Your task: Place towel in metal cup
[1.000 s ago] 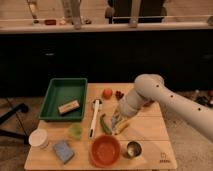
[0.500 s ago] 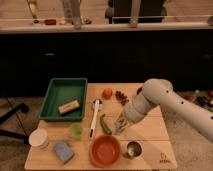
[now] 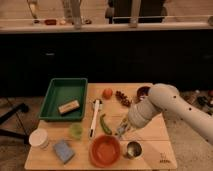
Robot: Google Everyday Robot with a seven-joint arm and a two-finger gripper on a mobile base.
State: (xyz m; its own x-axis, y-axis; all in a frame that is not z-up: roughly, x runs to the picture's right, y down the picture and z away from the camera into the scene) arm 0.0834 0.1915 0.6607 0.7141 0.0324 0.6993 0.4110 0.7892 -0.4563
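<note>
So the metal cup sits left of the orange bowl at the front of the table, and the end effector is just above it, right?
Not quite. The camera view shows the metal cup right of the orange bowl, not left. Both sit at the front of the table, with the end effector behind and left of the cup, not directly above it.

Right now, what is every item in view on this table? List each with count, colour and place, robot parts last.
table: one, light wood, centre.
tray: one, green, left rear of table.
block: one, tan, inside the tray.
round fruit: one, orange-red, rear centre.
dark clustered item: one, reddish-brown, right of the fruit.
dark bowl: one, rear right, partly behind the arm.
long utensil: one, white, centre.
green vegetable: one, beside the utensil.
small cup: one, green, left of centre.
white container: one, front left.
towel: one, blue-grey, front left.
orange bowl: one, front centre.
metal cup: one, silver, front right.
arm: one, white, right.
gripper: one, above and left of the metal cup.
</note>
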